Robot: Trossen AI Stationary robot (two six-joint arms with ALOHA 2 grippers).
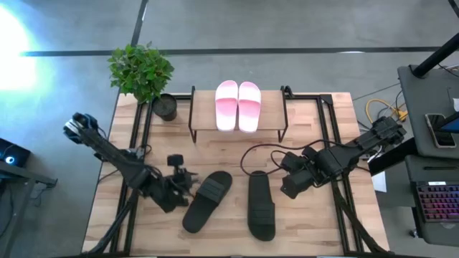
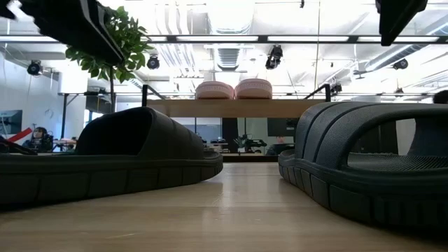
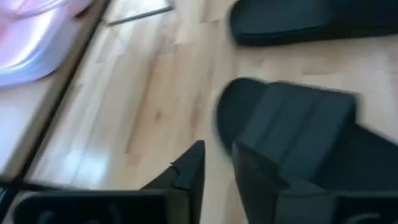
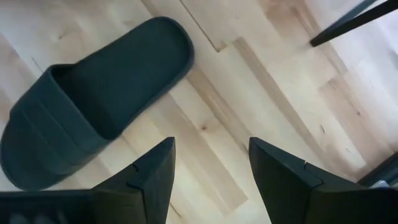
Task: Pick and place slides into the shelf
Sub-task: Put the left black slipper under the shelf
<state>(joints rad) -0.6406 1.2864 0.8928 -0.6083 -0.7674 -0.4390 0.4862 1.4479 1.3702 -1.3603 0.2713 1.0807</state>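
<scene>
Two pink slides [image 1: 238, 105] sit side by side on top of the shelf [image 1: 202, 122], at the back of the wooden surface [image 1: 330, 122]. Two black slides lie down on the surface in front of it. The left black slide [image 1: 207, 200] is tilted, and the right black slide [image 1: 261, 204] lies straight.

The left hand [image 1: 188, 183] is right beside the tilted slide, with its fingers [image 3: 189, 171] a little apart. The right hand [image 1: 285, 180] waits just beside the straight slide, its fingers [image 4: 155, 171] partly apart and holding nothing. A green plant [image 1: 141, 69] stands in a dark pot at the back left corner.
</scene>
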